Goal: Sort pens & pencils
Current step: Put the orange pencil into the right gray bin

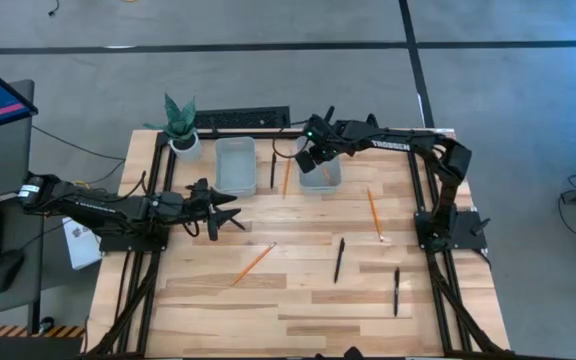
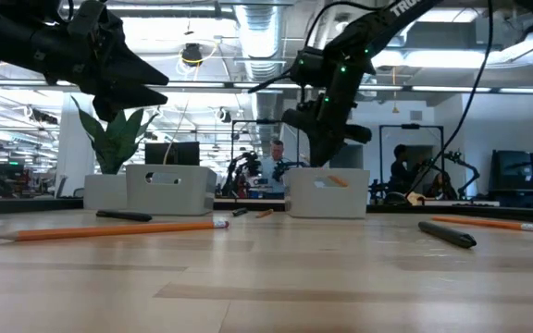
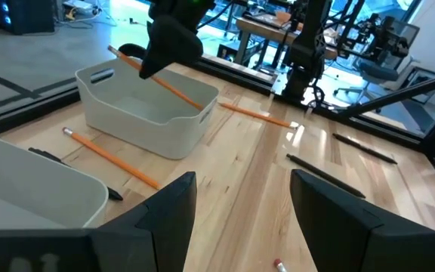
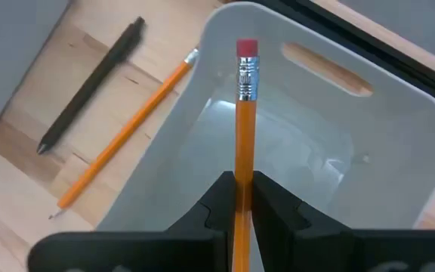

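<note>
My right gripper (image 1: 315,158) hangs over the right white bin (image 1: 330,180) at the table's far side, shut on an orange pencil (image 4: 243,128) whose eraser end (image 4: 247,49) is above the bin's inside. My left gripper (image 1: 230,213) hovers open near the table's left, holding nothing. A pencil (image 1: 286,177) and a black pen (image 1: 273,172) lie flat between the two bins. Flat on the wood lie two more pencils (image 1: 253,262), (image 1: 374,213) and two pens (image 1: 339,258), (image 1: 396,290). My right gripper pinches the pencil's shaft (image 4: 242,185) between its two fingers, which come slanting down from above. The pencil runs across the fingers, its eraser end sticking out to one side. It is lifted and slants across the bin's opening (image 3: 168,85), but I cannot tell whether it touches the rim.
A second white bin (image 1: 235,165) stands left of the first. A potted plant (image 1: 179,125) sits at the far edge, and a black computer case stands on the floor past it. Black frame rails run along the table's left and right sides. People show in the room beyond the table.
</note>
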